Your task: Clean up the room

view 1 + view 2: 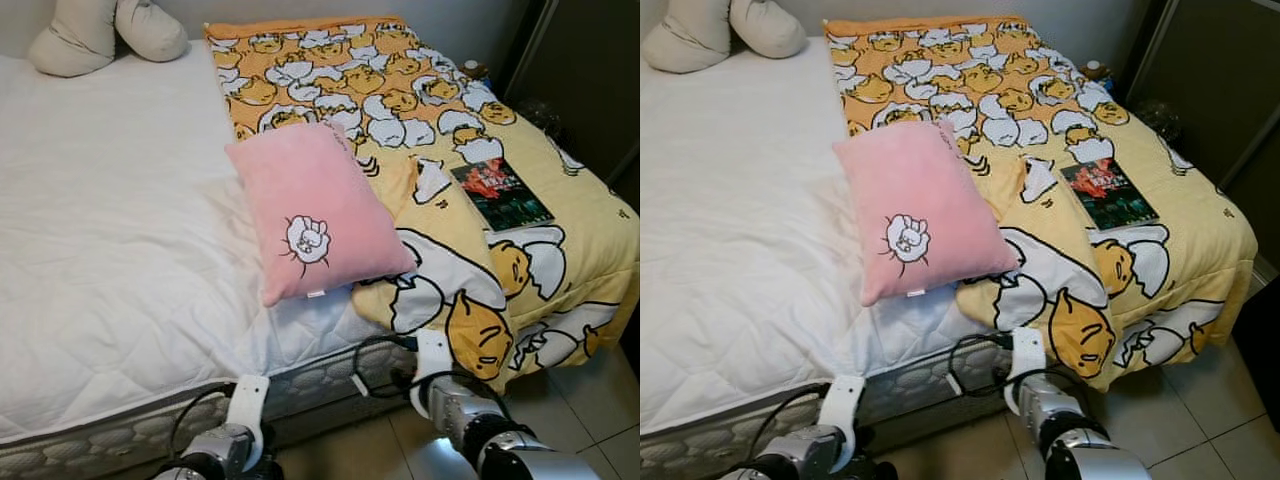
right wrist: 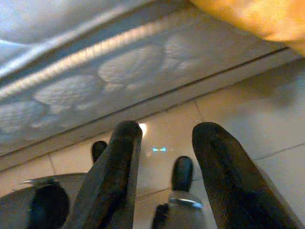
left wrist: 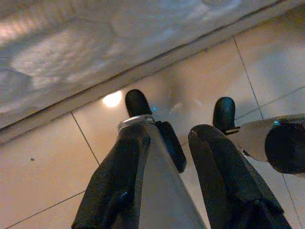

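Both claws, left [image 3: 164,176] and right [image 2: 164,179], hang parted and empty over the floor [image 3: 43,181] beside the bed [image 1: 110,230]; best raise one to the pink pillow [image 1: 315,210] overlapping the rumpled blanket [image 1: 470,260], near the book [image 1: 500,193].

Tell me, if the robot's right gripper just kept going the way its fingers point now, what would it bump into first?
Probably the tiled floor beside the mattress edge. The right gripper, fingers apart and holding nothing, aims downward at bare tile; depth is hard to judge.
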